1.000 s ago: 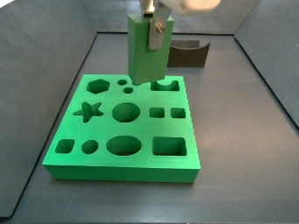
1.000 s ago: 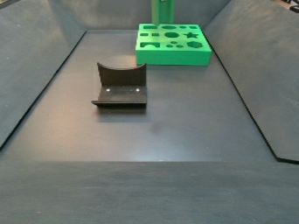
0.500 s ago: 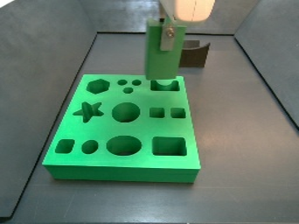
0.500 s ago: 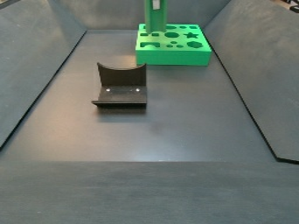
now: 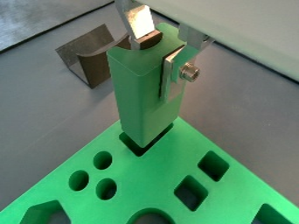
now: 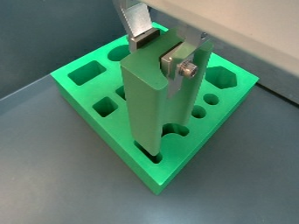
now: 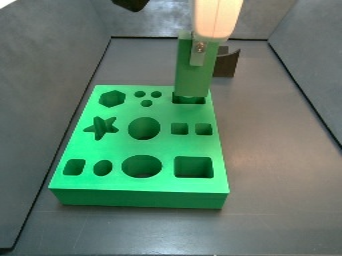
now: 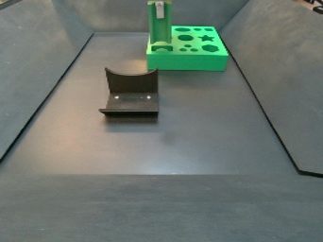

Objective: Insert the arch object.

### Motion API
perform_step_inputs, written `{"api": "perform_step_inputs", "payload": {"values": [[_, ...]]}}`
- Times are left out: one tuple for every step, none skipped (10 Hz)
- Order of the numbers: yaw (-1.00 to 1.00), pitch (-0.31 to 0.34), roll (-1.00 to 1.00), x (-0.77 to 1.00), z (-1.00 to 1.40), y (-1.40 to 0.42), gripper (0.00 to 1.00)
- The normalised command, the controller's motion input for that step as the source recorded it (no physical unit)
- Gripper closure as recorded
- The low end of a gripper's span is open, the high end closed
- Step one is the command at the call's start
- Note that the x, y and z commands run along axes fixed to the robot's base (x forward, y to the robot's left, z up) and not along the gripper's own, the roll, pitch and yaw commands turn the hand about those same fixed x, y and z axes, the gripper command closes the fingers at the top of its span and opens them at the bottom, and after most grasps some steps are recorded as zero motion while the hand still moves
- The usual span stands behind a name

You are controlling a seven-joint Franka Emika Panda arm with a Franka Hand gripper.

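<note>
My gripper [image 5: 158,52] is shut on a tall green piece [image 5: 140,96] with a semicircular notch in its top face; this is the arch object. One finger pad sits in the notch and the other presses on the flat opposite side, which also shows in a wrist view [image 6: 162,52]. The piece stands upright with its lower end just above the arch-shaped cutout at a far corner of the green board [image 7: 134,190]. It shows in both side views [image 7: 194,75] [image 8: 158,24]. No small dark arch block is in view.
The green board [image 8: 190,61] holds several other shaped holes, among them a star, a hexagon, circles and squares. The dark fixture [image 8: 127,95] stands on the grey floor away from the board, and shows behind it in a side view [image 7: 225,62]. Grey walls enclose the floor.
My gripper has carried the green piece sideways along the board's far edge to the arch cutout and holds its end just above it.
</note>
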Motion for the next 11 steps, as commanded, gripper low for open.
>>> {"api": "perform_step_inputs", "payload": {"values": [[0.0, -0.063, 0.04, -0.19, -0.22, 0.06, 1.0], [0.0, -0.03, 0.0, 0.0, -0.29, 0.0, 1.0], [0.0, 0.0, 0.0, 0.1, -0.33, 0.0, 1.0], [-0.19, 0.0, -0.05, 0.18, -0.3, 0.0, 1.0], [-0.27, 0.014, -0.04, 0.32, -0.34, 0.0, 1.0], [-0.29, 0.004, -0.02, 0.21, -0.43, 0.04, 1.0], [-0.28, -0.044, 0.0, 0.0, -0.69, 0.04, 1.0], [-0.3, -0.14, 0.0, -0.11, -0.91, 0.03, 1.0], [-0.28, -0.19, -0.02, -0.05, -0.83, 0.0, 1.0], [-0.15, -0.093, -0.05, 0.0, -0.49, 0.0, 1.0], [-0.01, -0.016, -0.09, 0.0, -0.04, 0.04, 1.0]]}}
